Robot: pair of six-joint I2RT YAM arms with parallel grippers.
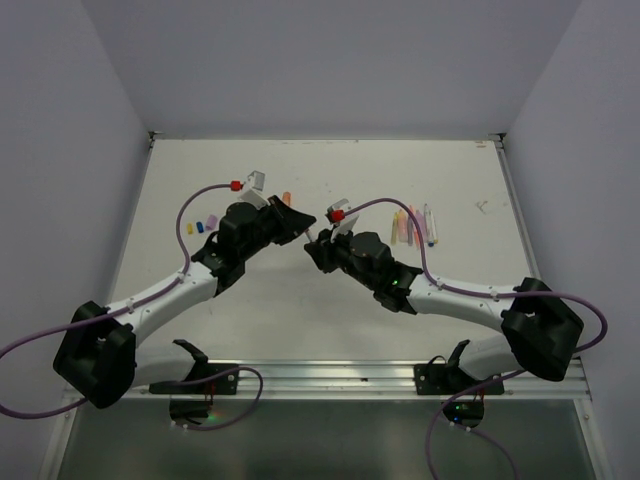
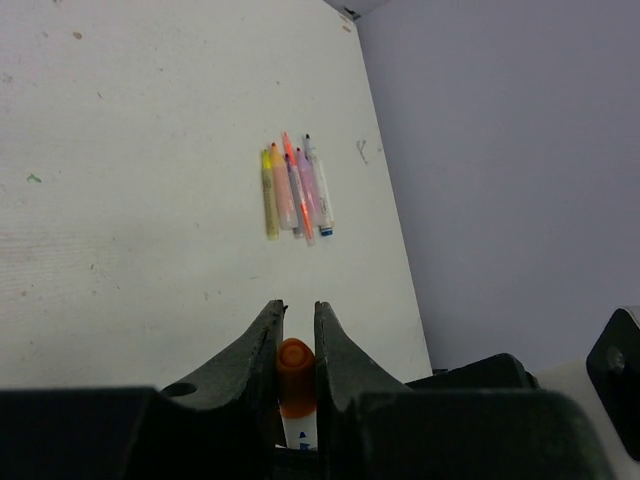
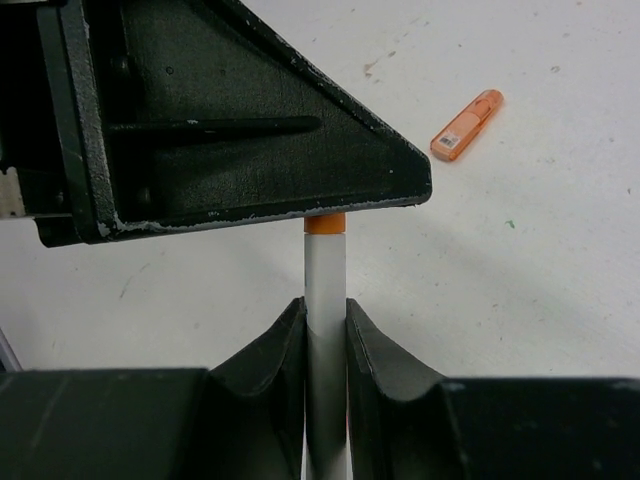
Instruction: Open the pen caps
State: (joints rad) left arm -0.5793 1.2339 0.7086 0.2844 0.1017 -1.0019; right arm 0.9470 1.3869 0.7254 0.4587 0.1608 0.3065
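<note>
Left gripper [image 2: 298,312] has its jaws drawn in almost together on the orange cap [image 2: 295,362], pinched between the two fingers low in the middle of its wrist view. Right gripper [image 3: 325,310] is a little wider and opening, loose round the white pen [image 3: 325,265] at the bottom centre of its own view. Only a thin orange band shows before the cap vanishes into the other gripper.

From above, the two meet over the middle of the table [image 1: 300,320] with the pen bridging them, seemingly lifted off it. The other pens [image 2: 295,195] lie bunched in the upper middle of the left wrist view, and a few loose caps [image 1: 205,223] sit at the left of the overhead picture.

I'd reckon the pen is light, stiff, smooth plastic, so it could slip or twist under a pull. The holds look sensible: one on the cap alone, one loose round the barrel close behind it, so a pull would run straight along the pen.
</note>
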